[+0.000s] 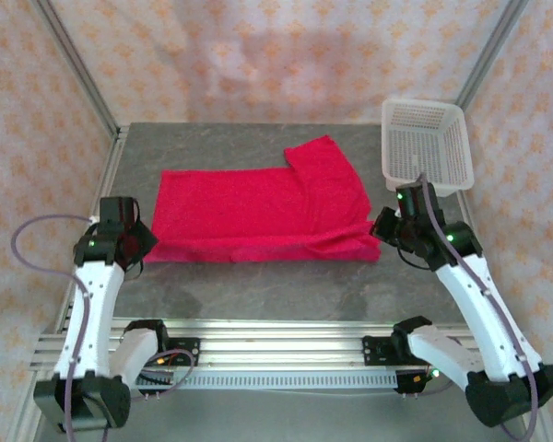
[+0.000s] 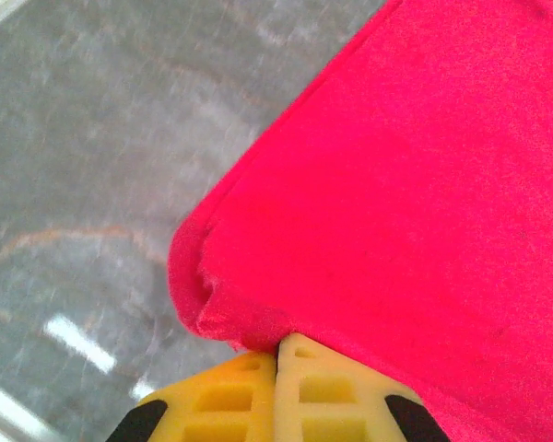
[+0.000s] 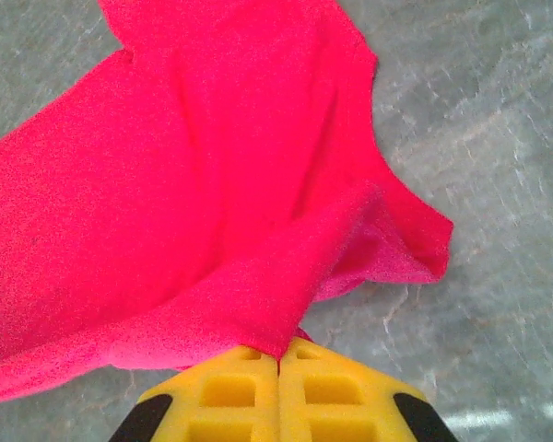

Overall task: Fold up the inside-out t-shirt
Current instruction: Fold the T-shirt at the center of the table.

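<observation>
From above, the bright crimson-red short-sleeved t-shirt (image 1: pixel 249 216) of soft plain fabric lies mid-way across the grey stone-patterned table (image 1: pixel 258 295). It is flattened into a long band running left to right, with one flap jutting toward the back at its right end. The left gripper (image 1: pixel 138 241) sits at the band's near-left corner and the right gripper (image 1: pixel 382 228) at its near-right corner. I judge the folding begun but unfinished: the band looks doubled lengthwise, though the layers are hard to count from here. The flap and the crosswise folds are yet to be dealt with. At the back right stands a white plastic mesh basket (image 1: pixel 422 103), well apart from the cloth, with nothing visible inside.

At the left wrist, the yellow fingers (image 2: pixel 230 396) are pressed together, pinching the rolled corner of the t-shirt (image 2: pixel 415 184) above bare table.

At the right wrist, the yellow fingers (image 3: pixel 341 396) are likewise together, clamped on a bunched, lifted ridge of the t-shirt (image 3: pixel 166 184).
</observation>
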Available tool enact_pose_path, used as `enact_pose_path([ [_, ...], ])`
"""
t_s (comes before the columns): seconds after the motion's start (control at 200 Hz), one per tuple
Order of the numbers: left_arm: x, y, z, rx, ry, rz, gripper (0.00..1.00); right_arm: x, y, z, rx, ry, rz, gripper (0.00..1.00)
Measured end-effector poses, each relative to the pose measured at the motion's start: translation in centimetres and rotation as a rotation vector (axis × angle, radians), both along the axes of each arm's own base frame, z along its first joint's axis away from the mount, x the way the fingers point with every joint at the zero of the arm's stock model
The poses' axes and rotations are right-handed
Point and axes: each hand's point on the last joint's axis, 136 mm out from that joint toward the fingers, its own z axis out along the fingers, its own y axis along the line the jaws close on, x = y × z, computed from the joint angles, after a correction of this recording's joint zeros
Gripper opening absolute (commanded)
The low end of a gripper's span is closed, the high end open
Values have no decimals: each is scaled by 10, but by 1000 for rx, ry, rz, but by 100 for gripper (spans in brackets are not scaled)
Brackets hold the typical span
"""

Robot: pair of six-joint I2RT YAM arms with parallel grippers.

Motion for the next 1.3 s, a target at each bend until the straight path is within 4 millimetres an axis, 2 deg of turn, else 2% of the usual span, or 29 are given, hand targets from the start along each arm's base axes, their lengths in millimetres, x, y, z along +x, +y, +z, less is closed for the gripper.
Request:
enact_pose_path([
  [0.12, -12, -3, -1, -11, 12, 6, 0, -7, 1, -5, 11, 42, -1, 0],
  [0.24, -2, -1, -8, -22, 63, 10, 0, 7, 5, -17, -7, 100, -2, 0],
  [0.34, 16, 2, -29, -32, 135, 11, 0, 39, 14, -30, -24, 137, -5, 0],
  [0.445, 33, 6, -63, -40, 258, 15, 0, 79, 24, -48, -53, 165, -4, 0],
  [0.515, 43, 10, -80, -36, 316, 20, 0, 104, 30, -56, -71, 177, 1, 0],
  [0.63, 65, 16, -92, -36, 345, 27, 0, 143, 39, -66, -93, 177, 13, 0],
  [0.741, 86, 21, -99, -33, 345, 28, 0, 167, 46, -80, -110, 194, 22, 0],
  [0.951, 102, 24, -110, -27, 370, 15, 0, 189, 46, -103, -132, 234, 23, 0],
  [1.196, 110, 28, -110, -10, 371, 9, 0, 208, 39, -115, -139, 253, 7, 0],
  [1.301, 120, 30, -114, -6, 384, -6, 2, 225, 42, -118, -145, 259, 13, 0],
])
